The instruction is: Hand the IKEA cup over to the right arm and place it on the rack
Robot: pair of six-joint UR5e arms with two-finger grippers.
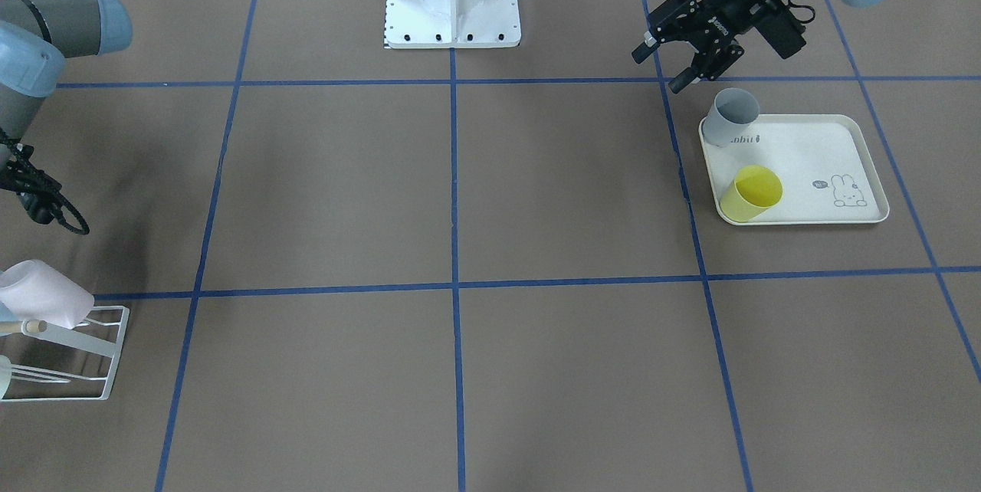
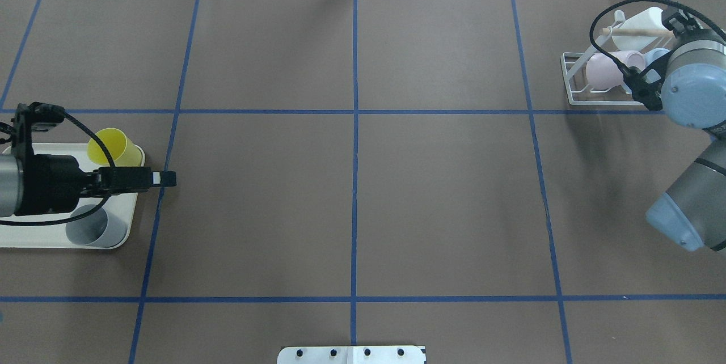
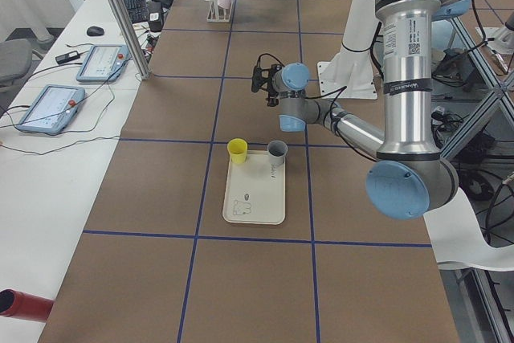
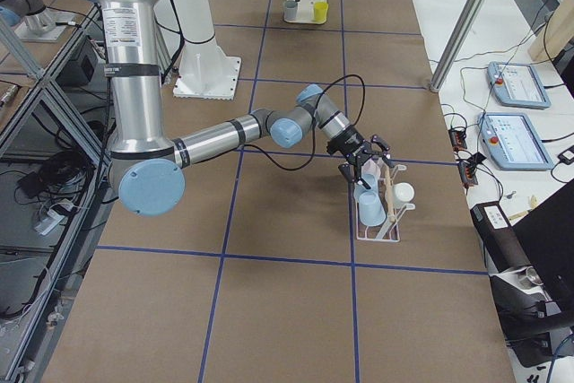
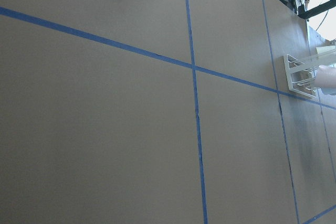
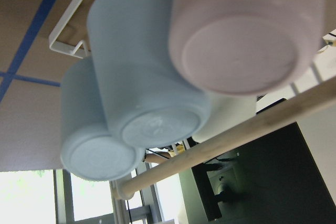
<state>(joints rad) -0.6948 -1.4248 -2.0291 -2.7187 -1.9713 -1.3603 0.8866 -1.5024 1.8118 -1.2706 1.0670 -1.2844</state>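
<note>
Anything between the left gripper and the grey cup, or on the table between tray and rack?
Nothing visible. The open left gripper hangs beside the grey cup at the edge of the tray, nothing between them; the yellow cup sits farther along. The table from tray to rack is bare, though the right arm is at the rack.

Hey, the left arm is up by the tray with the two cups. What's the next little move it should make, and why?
Probably lower the left pincer toward the grey cup, which seems the nearer one. Its jaws stand open and empty by the tray, and the grey cup and the yellow cup both stand upright with nothing gripping them, so a grasp must come before any hand-over.
</note>
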